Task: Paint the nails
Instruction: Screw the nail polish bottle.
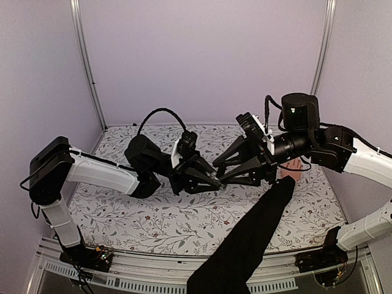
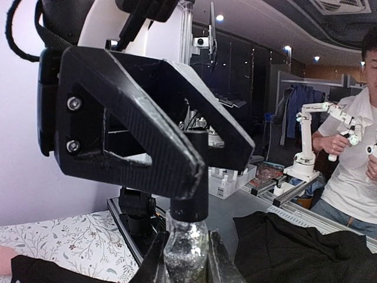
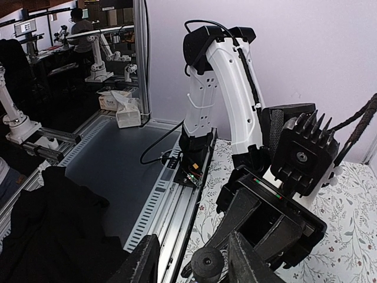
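Bottle point(image 2: 185, 243), one; end effectors point(image 2: 187, 260) point(image 3: 194, 260), two; hand point(image 1: 290, 172), one.

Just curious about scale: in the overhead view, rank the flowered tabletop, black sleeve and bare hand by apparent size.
1. Flowered tabletop
2. Black sleeve
3. Bare hand, partly hidden by the right arm

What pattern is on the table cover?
The cover is white with small grey leafy sprigs and tiny flowers; best seen in the top external view.
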Robot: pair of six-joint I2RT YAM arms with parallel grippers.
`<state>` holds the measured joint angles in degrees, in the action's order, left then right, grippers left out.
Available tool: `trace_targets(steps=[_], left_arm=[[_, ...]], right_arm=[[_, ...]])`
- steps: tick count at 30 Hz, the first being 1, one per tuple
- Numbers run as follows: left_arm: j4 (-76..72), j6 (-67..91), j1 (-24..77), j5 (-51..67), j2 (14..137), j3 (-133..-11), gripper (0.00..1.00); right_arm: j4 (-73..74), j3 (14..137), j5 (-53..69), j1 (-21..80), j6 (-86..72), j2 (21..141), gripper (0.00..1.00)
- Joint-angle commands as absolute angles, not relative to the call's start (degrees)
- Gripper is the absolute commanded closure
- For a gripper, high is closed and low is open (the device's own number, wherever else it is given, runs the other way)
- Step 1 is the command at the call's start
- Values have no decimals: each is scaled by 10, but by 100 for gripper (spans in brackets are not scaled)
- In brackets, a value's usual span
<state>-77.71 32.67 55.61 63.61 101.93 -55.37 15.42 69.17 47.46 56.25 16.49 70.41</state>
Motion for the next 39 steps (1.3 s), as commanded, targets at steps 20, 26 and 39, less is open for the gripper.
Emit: trace_targets(steps=[20, 26, 39], left_arm=[[-811, 325, 540, 568, 1007, -534, 100], [-778, 281, 534, 512, 977, -512, 100], [-704, 192, 533, 361, 921, -483, 100]], right_arm=[[158, 685, 473, 567, 171, 713, 89], [154, 678, 455, 567, 160, 712, 91], [154, 678, 372, 567, 113, 739, 93]])
